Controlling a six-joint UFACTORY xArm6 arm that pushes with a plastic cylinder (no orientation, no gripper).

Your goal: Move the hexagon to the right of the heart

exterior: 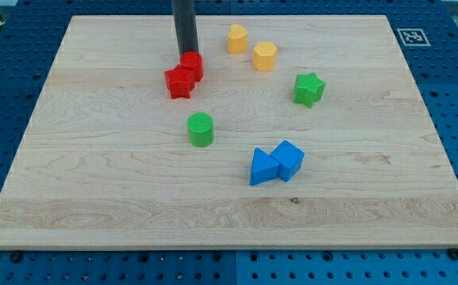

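The yellow hexagon (265, 56) lies near the view's top, right of centre. The yellow heart (237, 38) sits just up and left of it, a small gap between them. My tip (187, 54) is at the top edge of a red cylinder (191, 66), touching or nearly touching it, well left of the heart and hexagon. A red star (179, 81) rests against the cylinder's lower left. The rod rises out of the view's top.
A green star (308, 89) lies below and right of the hexagon. A green cylinder (201, 129) stands near the board's middle. A blue triangle (263, 167) and a blue cube (289, 159) touch each other lower right of centre. The wooden board (94, 198) sits on a blue pegboard.
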